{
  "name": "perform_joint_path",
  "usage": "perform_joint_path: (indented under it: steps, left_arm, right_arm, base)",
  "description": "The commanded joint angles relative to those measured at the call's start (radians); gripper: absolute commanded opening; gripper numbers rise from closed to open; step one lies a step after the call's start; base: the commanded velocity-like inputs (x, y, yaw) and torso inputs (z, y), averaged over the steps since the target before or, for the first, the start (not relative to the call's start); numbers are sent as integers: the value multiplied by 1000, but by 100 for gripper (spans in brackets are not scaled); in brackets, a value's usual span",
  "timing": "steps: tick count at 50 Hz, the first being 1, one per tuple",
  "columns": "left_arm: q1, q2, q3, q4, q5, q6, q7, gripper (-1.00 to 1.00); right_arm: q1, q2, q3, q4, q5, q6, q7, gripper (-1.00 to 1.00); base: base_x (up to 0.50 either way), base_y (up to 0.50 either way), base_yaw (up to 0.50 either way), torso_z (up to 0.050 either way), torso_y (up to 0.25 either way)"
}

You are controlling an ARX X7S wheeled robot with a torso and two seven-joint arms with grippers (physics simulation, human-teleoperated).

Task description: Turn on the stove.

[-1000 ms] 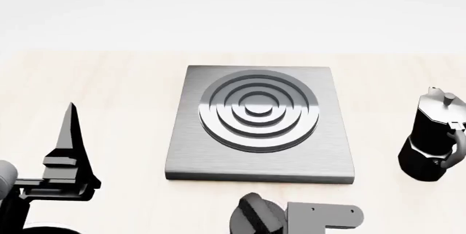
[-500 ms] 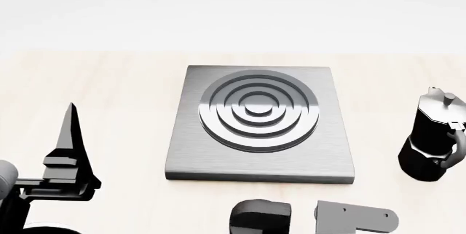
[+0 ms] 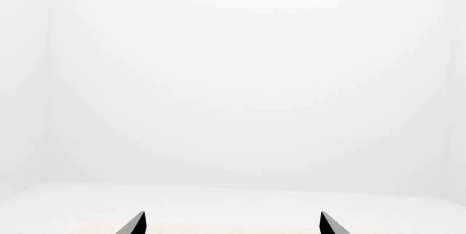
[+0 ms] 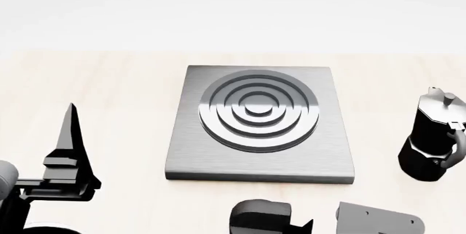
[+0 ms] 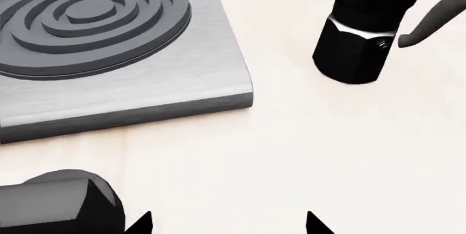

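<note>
The stove's dark-grey plate (image 4: 258,130) with raised rings lies mid-table, also seen in the right wrist view as the plate (image 5: 109,43). Its black knob (image 4: 261,217) stands in front of the plate, near the table's front edge. My right gripper (image 5: 227,224) is open over bare tabletop; the knob (image 5: 58,201) sits just outside one of its fingertips (image 5: 139,224), not between them. In the head view the right arm's grey bracket (image 4: 378,220) is to the right of the knob. My left gripper (image 3: 231,224) is open, empty, and faces a white wall.
A black moka pot (image 4: 435,141) stands at the right of the plate, also visible as the pot (image 5: 360,32). The left arm (image 4: 69,152) is held upright at the table's left side. The tabletop (image 4: 109,92) is light wood.
The knob's fin changed from a slanted edge-on look to a broad face. The right arm's bracket slid steadily to the right, away from the knob. The left arm stayed still.
</note>
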Motion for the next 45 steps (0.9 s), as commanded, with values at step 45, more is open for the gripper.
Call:
perform_joint_path:
  steps: [45]
  left_arm:
    - [-5,-12,18,-3,-6,9,-16,100]
  right_arm:
    - [-13,77,-59,-268,-31,35,86,100]
  base:
    - [0,0,0,0,0]
